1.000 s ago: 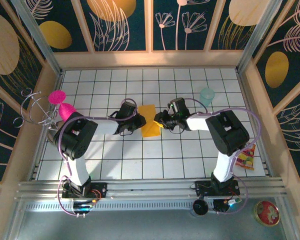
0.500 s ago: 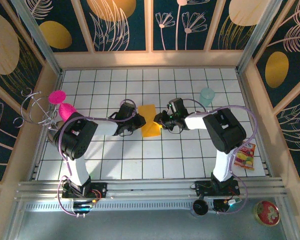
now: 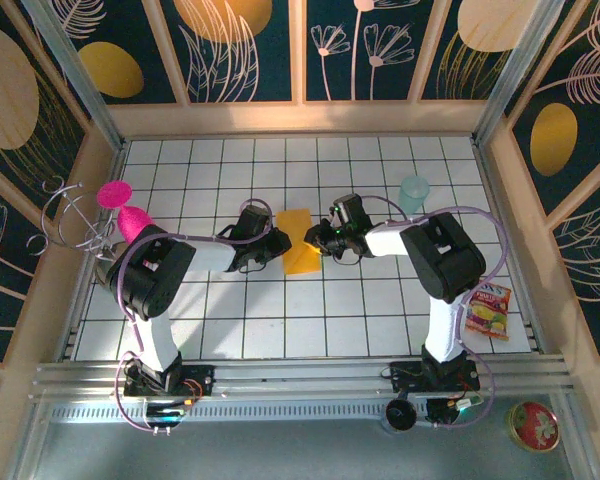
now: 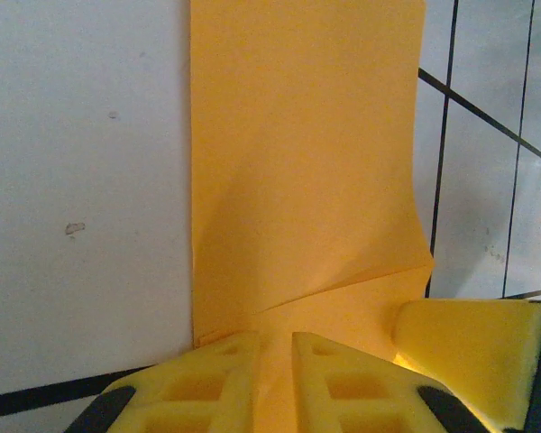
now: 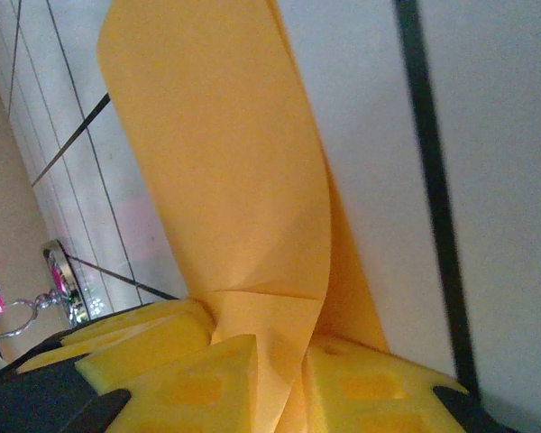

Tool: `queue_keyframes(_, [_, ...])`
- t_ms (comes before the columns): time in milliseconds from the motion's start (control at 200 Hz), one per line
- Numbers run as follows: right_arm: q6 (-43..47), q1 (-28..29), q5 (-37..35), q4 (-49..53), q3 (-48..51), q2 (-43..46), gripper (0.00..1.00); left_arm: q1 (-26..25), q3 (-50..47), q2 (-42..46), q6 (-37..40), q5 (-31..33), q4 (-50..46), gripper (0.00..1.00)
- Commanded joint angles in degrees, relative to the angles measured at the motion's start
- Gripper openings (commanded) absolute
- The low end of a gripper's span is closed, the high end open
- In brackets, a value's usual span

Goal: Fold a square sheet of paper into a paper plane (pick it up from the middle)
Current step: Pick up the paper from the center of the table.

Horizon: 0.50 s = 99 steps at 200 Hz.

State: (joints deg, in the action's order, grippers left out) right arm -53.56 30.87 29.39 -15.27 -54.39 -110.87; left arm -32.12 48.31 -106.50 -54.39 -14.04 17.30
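paper: thin orange-yellow sheet of paper (image 3: 297, 242), creased, flat on white tiled table (image 3: 380, 310), between both fingertip pairs
left gripper (image 4: 275, 347): yellow foam fingers part open at one paper edge
right gripper (image 5: 284, 361): fingers closing on the opposite edge

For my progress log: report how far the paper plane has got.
Done: the orange sheet of paper is folded narrow, with a diagonal crease. In hand: right gripper closing on it, left gripper part open at the opposite side. Left: no dart shape yet; nose and wing folds seemingly remain.

orange paper (image 3: 295, 245), folded narrow, creased, mid-table
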Motion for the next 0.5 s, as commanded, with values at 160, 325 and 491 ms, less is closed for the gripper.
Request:
queue_keyframes(160, [-1.20,1.54,2.25,-3.47,-0.35,-1.57,0.19,0.08,-1.65,-0.97,-1.07,0.24,-2.26,0.17])
queue_keyframes(325, [-1.21,1.65,1.84,-3.54,-0.06,-1.68,0.16,0.07,-1.64,-0.25,-1.11,0.33,-2.43,0.17])
queue_keyframes(491, [-0.30,1.51,0.77,-3.45,-0.03,-0.84,0.05,0.13,-1.73,2.36,-1.29,0.71,-2.68,0.19])
